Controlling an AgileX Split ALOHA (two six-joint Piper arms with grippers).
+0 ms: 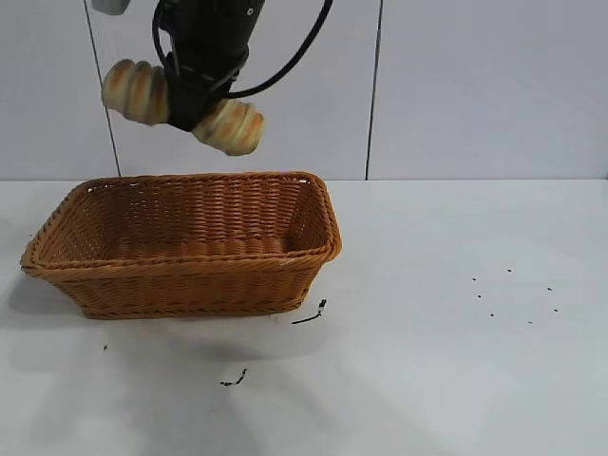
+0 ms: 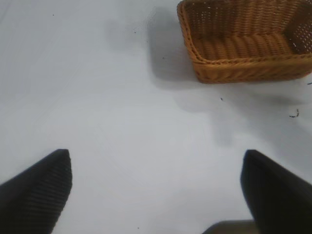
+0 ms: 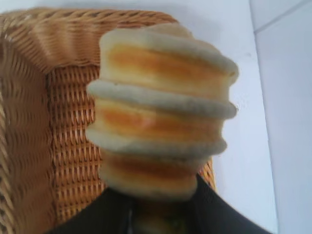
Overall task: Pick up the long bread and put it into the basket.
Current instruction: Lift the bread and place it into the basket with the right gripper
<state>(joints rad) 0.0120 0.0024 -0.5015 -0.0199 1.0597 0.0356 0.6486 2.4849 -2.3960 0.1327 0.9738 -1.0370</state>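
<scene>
My right gripper [image 1: 195, 100] is shut on the long bread [image 1: 231, 125], a tan loaf with ridged beige and orange-brown bands. It holds the loaf by its middle, high above the back of the wicker basket [image 1: 190, 258]. In the right wrist view the bread [image 3: 161, 117] sticks out from between the dark fingers [image 3: 219, 214], with the basket's inside [image 3: 29, 97] below it. My left gripper [image 2: 156, 190] is open and empty over bare table, and the basket [image 2: 243, 68] lies well away from it.
The basket stands on a white table at the left. Small black scraps lie in front of it [image 1: 311, 314] [image 1: 235, 379], and tiny dark specks [image 1: 513, 294] dot the table's right side. A white panelled wall stands behind.
</scene>
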